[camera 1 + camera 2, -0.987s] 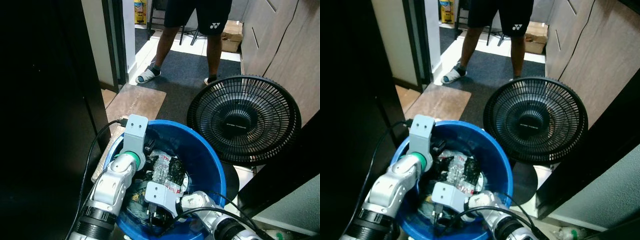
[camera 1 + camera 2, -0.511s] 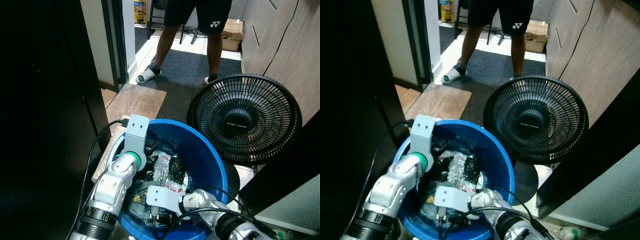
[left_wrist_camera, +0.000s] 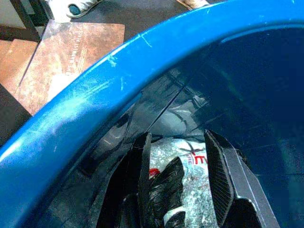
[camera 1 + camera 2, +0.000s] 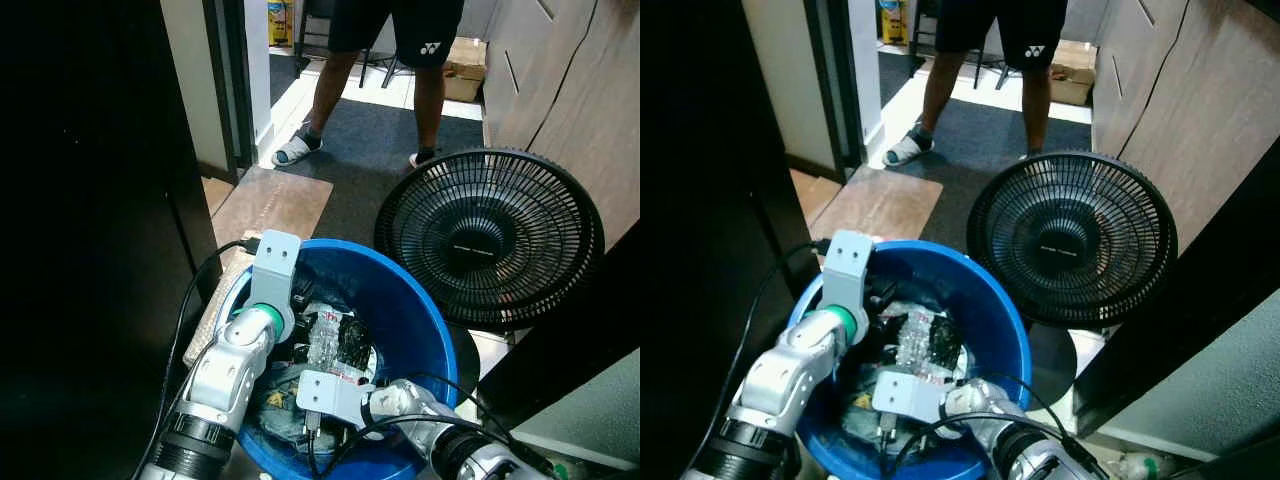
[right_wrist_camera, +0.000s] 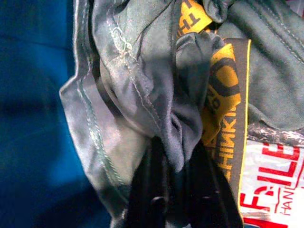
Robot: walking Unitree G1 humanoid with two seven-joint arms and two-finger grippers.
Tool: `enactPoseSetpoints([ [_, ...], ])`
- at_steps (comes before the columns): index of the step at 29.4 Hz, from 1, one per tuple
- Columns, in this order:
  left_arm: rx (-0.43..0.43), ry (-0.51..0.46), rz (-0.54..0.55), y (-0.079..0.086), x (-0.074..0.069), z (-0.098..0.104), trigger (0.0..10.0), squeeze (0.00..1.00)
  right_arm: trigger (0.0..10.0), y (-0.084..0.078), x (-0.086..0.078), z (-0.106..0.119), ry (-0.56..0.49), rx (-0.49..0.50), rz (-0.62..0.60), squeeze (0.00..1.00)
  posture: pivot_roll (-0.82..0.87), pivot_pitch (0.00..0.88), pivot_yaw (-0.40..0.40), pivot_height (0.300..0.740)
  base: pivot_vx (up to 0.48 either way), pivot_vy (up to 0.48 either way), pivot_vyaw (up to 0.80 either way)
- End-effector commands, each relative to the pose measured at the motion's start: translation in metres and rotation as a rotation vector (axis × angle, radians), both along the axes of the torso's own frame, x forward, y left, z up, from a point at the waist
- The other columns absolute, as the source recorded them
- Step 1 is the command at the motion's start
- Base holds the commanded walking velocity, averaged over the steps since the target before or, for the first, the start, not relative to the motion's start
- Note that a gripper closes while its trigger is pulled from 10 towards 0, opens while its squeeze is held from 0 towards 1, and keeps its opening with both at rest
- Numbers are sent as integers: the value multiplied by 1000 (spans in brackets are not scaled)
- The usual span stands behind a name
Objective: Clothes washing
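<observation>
Barely anything shifts: both arms stay down inside the blue tub (image 4: 420,320), the right end effector (image 5: 173,190) still clenched on a fold of grey-green garment (image 5: 142,95) with a yellow-and-black waistband (image 5: 223,109). Red lettering shows on a silvery white wrapper (image 5: 270,175), too cropped to read. Left end effector (image 3: 183,180) hangs with fingers spread over the pile. Beside the tub, a black fan (image 4: 488,238); behind, a person's legs (image 4: 385,80).

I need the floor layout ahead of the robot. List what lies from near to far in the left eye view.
Blue tub holding clothes → black fan → dark mat → person's legs → cardboard box.
</observation>
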State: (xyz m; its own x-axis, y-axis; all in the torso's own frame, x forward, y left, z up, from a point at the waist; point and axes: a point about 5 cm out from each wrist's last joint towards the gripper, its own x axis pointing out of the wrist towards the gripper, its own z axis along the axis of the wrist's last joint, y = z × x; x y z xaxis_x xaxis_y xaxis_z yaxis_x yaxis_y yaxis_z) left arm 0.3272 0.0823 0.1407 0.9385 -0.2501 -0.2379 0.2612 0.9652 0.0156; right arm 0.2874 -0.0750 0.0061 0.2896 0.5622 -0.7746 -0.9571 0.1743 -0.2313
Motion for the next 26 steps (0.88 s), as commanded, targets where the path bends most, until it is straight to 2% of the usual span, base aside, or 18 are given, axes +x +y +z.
enactPoseSetpoints([
  [1, 16, -13, 70, 18, 3, 3, 10000, 0, 0, -18, -16, -20, 85, -35, -44, 0, 125, 98, 9, 470, 0, 0, 0],
  [10, 16, -14, 72, 18, 4, 3, 10000, 0, 0, -13, -5, -11, 9, 32, -117, 0, 125, 98, 9, 470, 0, 0, 0],
  [12, 16, -16, 76, 19, 4, 4, 10000, 0, 0, -10, 8, 3, -74, 135, -206, 0, 134, 99, 7, 470, 0, 0, 0],
  [13, 16, -16, 76, 19, 4, 4, 10000, 0, 0, -10, 8, 3, -74, 135, -206, 0, 134, 99, 7, 470, 0, 0, 0],
  [15, 16, -19, 81, 20, 3, 5, 10000, 0, 0, -6, 23, 24, -192, 277, -295, 0, 135, 99, 7, 470, 0, 0, 0],
  [17, 16, -19, 81, 20, 3, 5, 10000, 0, 0, -6, 23, 24, -192, 277, -295, 0, 135, 99, 7, 470, 0, 0, 0],
  [19, 17, -20, 83, 20, 4, 5, 10000, 0, 0, -6, 35, 45, -292, 432, -378, 0, 135, 97, 10, 470, 0, 0, 0],
  [20, 17, -20, 83, 20, 4, 5, 10000, 0, 0, -6, 35, 45, -292, 432, -378, 0, 135, 97, 10, 470, 0, 0, 0],
  [21, 17, -22, 82, 20, 4, 6, 10000, 0, 0, -9, 38, 56, -333, 524, -420, 0, 133, 96, 13, 470, 0, 0, 0],
  [22, 17, -22, 82, 20, 4, 6, 10000, 0, 0, -9, 38, 56, -333, 524, -420, 0, 133, 96, 13, 470, 0, 0, 0],
  [24, 15, -26, 77, 19, 5, 8, 10000, 0, 0, -15, 40, 76, -427, 687, -494, 0, 127, 94, 22, 470, 0, 0, 0],
  [26, 15, -26, 77, 19, 5, 8, 10000, 0, 0, -15, 40, 76, -427, 687, -494, 0, 127, 94, 22, 470, 0, 0, 0],
])
